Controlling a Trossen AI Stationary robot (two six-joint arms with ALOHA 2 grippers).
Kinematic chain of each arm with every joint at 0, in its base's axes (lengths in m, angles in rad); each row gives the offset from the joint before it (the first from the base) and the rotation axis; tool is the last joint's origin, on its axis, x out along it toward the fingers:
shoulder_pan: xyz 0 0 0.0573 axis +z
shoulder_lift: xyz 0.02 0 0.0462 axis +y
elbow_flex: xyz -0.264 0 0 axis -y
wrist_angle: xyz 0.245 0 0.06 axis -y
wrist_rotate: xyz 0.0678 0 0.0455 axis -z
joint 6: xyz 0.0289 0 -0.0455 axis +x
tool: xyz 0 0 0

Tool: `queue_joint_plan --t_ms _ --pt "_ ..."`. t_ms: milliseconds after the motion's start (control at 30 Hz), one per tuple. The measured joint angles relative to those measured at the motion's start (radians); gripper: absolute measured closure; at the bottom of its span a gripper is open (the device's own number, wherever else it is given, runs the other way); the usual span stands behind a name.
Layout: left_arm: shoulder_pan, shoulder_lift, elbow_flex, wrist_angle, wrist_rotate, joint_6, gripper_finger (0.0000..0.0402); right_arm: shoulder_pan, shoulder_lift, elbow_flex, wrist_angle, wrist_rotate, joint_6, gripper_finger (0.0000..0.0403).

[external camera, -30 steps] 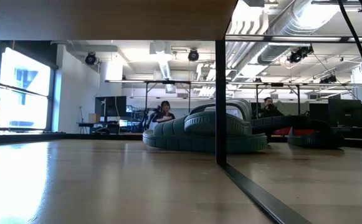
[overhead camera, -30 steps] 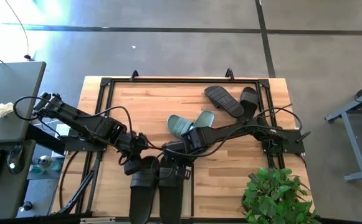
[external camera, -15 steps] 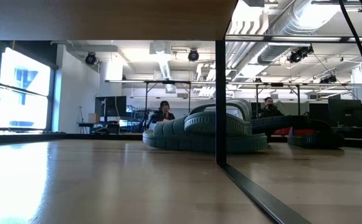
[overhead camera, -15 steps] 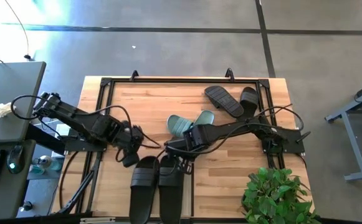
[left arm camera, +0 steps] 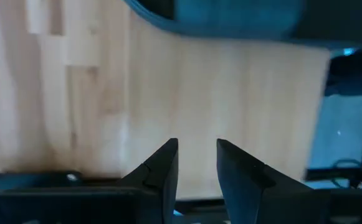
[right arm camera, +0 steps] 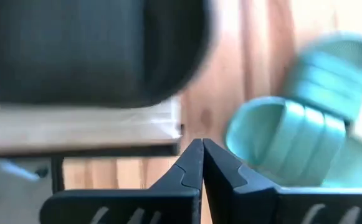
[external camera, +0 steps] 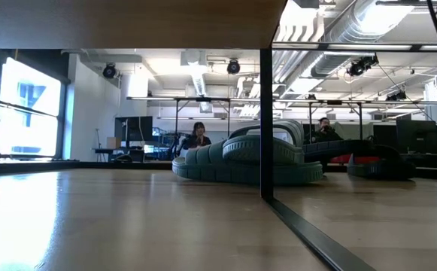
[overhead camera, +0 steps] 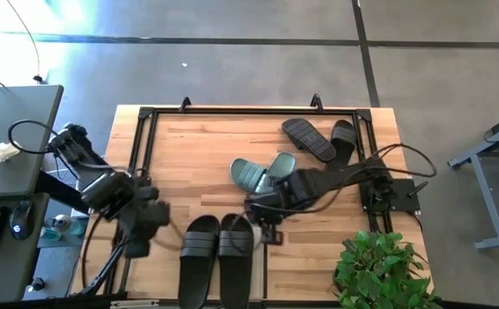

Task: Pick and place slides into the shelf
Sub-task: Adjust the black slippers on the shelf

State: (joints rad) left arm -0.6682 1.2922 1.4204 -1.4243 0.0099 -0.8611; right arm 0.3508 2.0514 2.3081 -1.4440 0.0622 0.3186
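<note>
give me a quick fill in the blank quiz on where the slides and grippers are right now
1. The slides lying side by side on the shelf are ____ in colour.
2. The green slides lie on the ____.
3. The right gripper has its fingers ____.
4. The left gripper holds ____.

Missing words: black; table; shut; nothing
</note>
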Motion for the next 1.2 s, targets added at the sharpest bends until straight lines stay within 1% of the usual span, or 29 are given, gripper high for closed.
queue_joint_plan --t_ms 67,133,200,300,367,500,667,833,967,1200 --pt "-0.049 0.000 0.000 0.039 -0.016 -0.050 0.0307 0.030 -0.005 0.001 0.047 -0.018 -0.056 0.0403" --pt "-0.085 0.001 0.000 0.081 -0.040 -0.094 0.0307 0.052 -0.002 0.001 0.081 -0.058 -0.070 0.0403" --pt "-0.108 0.002 0.000 0.121 -0.068 -0.132 0.0307 0.067 0.007 0.000 0.106 -0.074 -0.061 0.0403" --pt "-0.121 0.017 0.000 0.165 -0.089 -0.142 0.0307 0.081 0.023 0.000 0.123 -0.071 -0.018 0.0403" --pt "-0.121 0.035 0.000 0.178 -0.081 -0.138 0.0307 0.091 0.026 0.000 0.153 -0.068 0.030 0.0403" --pt "-0.120 0.092 0.000 0.172 -0.023 -0.108 0.0307 0.120 0.028 0.000 0.198 -0.071 0.093 0.0403" --pt "-0.132 0.165 0.000 0.198 0.017 -0.090 0.0307 0.137 0.031 0.000 0.202 -0.053 0.155 0.0403" --pt "-0.133 0.214 0.000 0.201 0.024 -0.089 0.0307 0.134 0.039 0.000 0.196 -0.051 0.211 0.0403" --pt "-0.133 0.235 0.000 0.249 0.024 -0.089 0.0307 0.131 0.055 0.000 0.177 -0.054 0.256 0.0403" --pt "-0.131 0.247 0.000 0.330 0.023 -0.075 0.0307 0.131 0.110 0.000 0.174 -0.067 0.253 0.0403"
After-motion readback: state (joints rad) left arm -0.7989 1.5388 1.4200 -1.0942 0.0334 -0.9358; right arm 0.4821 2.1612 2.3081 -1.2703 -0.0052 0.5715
